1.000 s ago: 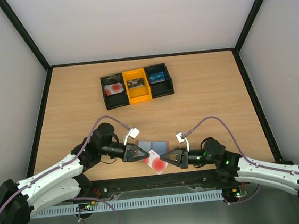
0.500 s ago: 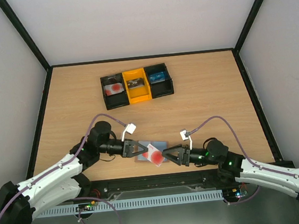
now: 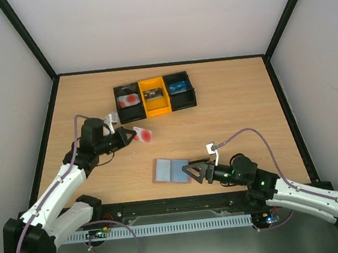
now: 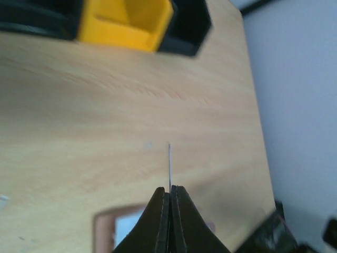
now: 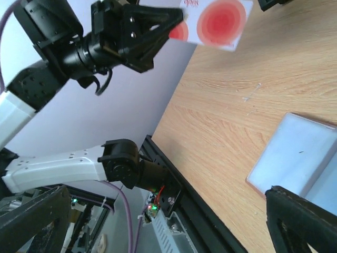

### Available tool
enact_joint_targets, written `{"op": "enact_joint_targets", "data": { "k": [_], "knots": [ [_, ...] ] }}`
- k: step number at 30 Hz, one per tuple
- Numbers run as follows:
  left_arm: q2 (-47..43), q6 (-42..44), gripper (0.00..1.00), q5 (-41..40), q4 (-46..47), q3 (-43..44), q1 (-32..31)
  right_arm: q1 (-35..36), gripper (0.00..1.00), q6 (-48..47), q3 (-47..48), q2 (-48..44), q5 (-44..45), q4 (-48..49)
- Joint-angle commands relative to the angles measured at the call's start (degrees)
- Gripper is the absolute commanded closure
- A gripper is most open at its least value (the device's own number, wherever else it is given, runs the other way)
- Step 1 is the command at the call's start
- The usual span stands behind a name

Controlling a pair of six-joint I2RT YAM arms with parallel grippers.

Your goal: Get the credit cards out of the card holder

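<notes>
The card holder (image 3: 169,170) lies open and flat near the table's front edge, its blue-grey panels up; it also shows in the wrist views (image 5: 297,153) (image 4: 120,232). My left gripper (image 3: 128,137) is shut on a pale credit card with a red round mark (image 3: 143,134), held above the table to the left of the middle. In the left wrist view that card (image 4: 169,163) stands edge-on between the shut jaws (image 4: 170,191). My right gripper (image 3: 192,172) is open at the holder's right edge, nothing between its fingers (image 5: 300,221).
A three-compartment tray (image 3: 182,106) stands at the back, black, yellow, black. Its left compartment holds a pale card with a red mark (image 3: 130,99); a blue item (image 3: 178,87) lies in the right one. Black frame rails border the table.
My left arm has pulled the pale card away from the holder and carried it back-left toward the tray. My right gripper has opened and drawn back slightly.
</notes>
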Motion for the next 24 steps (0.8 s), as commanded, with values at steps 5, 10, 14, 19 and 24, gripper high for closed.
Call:
{"op": "enact_joint_targets", "data": {
  "k": [5, 10, 14, 19, 24],
  "knots": [
    [9.98, 2.48, 0.97, -15.35, 1.99, 9.09, 6.72, -0.05, 0.02, -1.36, 2.60, 8.10, 1.74, 1.11],
    [20.66, 3.56, 0.97, -18.86, 5.20, 16.95, 8.28, -0.02, 0.02, -1.81, 4.72, 10.15, 3.19, -0.61],
    [29.91, 5.14, 0.97, -23.35, 4.93, 24.00, 9.14, -0.04, 0.02, -2.23, 5.99, 10.49, 5.07, -1.40],
    [37.15, 5.22, 0.97, -24.62, 6.30, 29.47, 10.53, -0.05, 0.02, -2.04, 7.06, 12.07, 5.50, -1.35],
    [42.38, 5.70, 0.97, -25.19, 6.82, 32.69, 11.22, 0.00, 0.02, -2.28, 7.71, 14.01, 5.59, -1.42]
  ]
}}
